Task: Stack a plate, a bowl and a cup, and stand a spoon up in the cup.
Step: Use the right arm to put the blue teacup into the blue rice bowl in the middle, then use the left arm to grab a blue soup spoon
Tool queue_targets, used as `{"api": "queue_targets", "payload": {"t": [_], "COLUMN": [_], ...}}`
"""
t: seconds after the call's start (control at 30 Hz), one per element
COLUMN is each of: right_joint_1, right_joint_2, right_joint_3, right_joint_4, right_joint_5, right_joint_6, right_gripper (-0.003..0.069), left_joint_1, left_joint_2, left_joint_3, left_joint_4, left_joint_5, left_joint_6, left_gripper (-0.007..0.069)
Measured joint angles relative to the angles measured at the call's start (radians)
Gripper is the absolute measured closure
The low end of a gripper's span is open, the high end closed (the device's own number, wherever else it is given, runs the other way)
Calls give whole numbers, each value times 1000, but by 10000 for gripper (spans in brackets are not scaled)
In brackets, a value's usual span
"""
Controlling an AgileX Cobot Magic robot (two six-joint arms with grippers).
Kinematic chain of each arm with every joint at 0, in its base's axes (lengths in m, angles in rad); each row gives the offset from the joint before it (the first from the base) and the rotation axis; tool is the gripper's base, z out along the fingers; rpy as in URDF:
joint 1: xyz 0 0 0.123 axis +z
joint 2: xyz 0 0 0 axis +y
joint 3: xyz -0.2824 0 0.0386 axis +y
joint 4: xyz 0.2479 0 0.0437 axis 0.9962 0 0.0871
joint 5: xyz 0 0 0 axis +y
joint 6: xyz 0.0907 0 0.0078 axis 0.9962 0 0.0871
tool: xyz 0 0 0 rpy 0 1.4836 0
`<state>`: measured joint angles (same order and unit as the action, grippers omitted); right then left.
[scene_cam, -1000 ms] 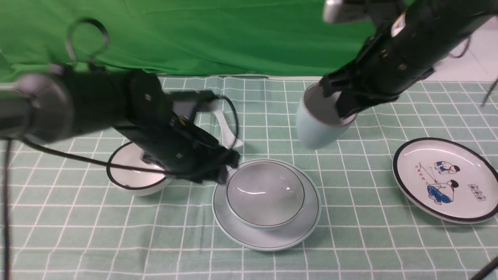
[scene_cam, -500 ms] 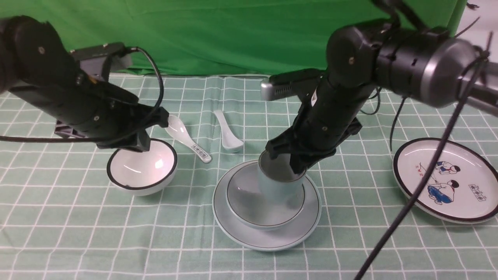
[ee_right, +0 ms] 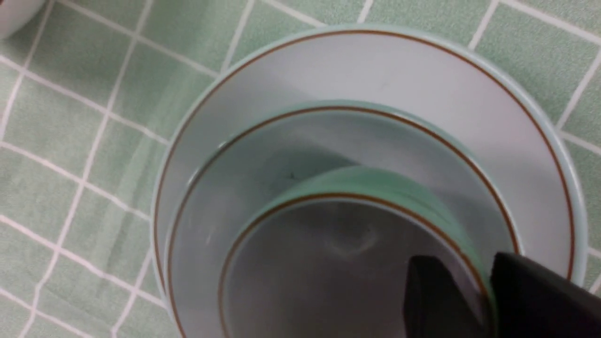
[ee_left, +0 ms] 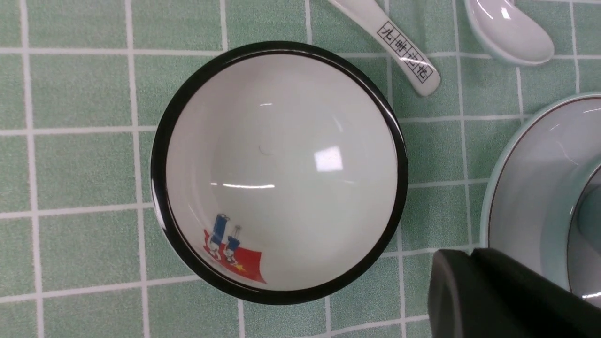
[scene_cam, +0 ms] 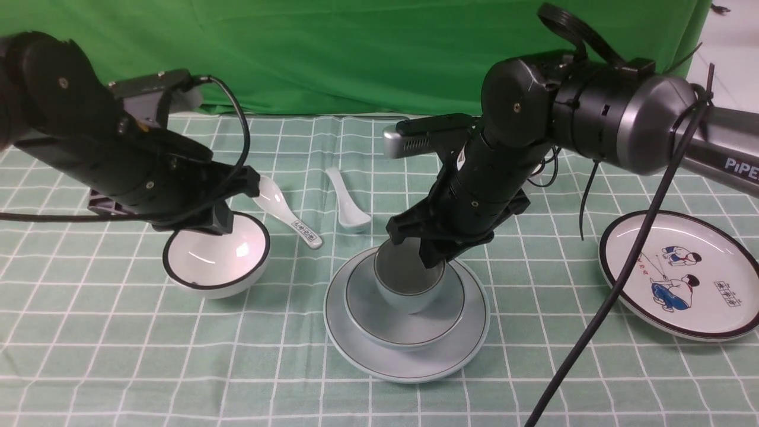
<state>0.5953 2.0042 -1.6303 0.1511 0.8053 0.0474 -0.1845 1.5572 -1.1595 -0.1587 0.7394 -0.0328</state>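
Note:
The pale blue-grey plate (scene_cam: 409,362) lies in the middle of the cloth with the shallow bowl (scene_cam: 370,320) on it. The cup (scene_cam: 406,287) stands upright in the bowl. My right gripper (scene_cam: 436,255) is open and straddles the cup's far rim (ee_right: 385,185). One finger is inside and stands off the wall; the other is outside against it. The plain spoon (scene_cam: 347,204) lies on the cloth behind the plate. My left gripper (ee_left: 469,256) is shut and empty, hanging above the white bowl.
A white black-rimmed bowl (scene_cam: 216,258) sits under my left arm. A white spoon with a patterned handle (scene_cam: 287,213) lies just behind it. A cartoon plate (scene_cam: 682,273) lies at the far right. A cable hangs down from my right arm across the front right.
My right arm brought the cup down into the bowl and its jaws have loosened. My left arm drew back from the plate to above the white bowl and shut.

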Motion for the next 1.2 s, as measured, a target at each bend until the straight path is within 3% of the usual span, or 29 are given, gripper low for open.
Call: {"api": "queue_targets", "payload": {"t": [0.4,0.63,0.73,0.83,0.97,1.07,1.2], "right_joint_1": [0,0,0,0,0,0,0], "right_joint_2": [-3,-82,-129,-223,-323,-410,-471], "right_joint_3": [-22,-135,-164,-172,-171,-158,-157], "right_joint_4": [-27,-136,-165,-259,-335,-352,-355], "right_joint_5": [48,174,211,263,322,323,323], "right_joint_6": [5,37,17,21,28,35,37], "right_gripper": [400,258,247,309,449,527,545], "left_joint_1": [0,-1,-8,-32,-53,-60,-71], "left_joint_2": [0,30,84,198,347,484,598], "left_joint_3": [0,-50,-121,-279,-471,-621,-741], "left_joint_4": [-13,-76,-80,-80,-90,-96,-84], "left_joint_5": [-5,-22,-19,-2,23,47,58], "left_joint_6": [0,3,6,7,0,-8,-23], "left_gripper": [615,615,615,615,595,527,419]}}
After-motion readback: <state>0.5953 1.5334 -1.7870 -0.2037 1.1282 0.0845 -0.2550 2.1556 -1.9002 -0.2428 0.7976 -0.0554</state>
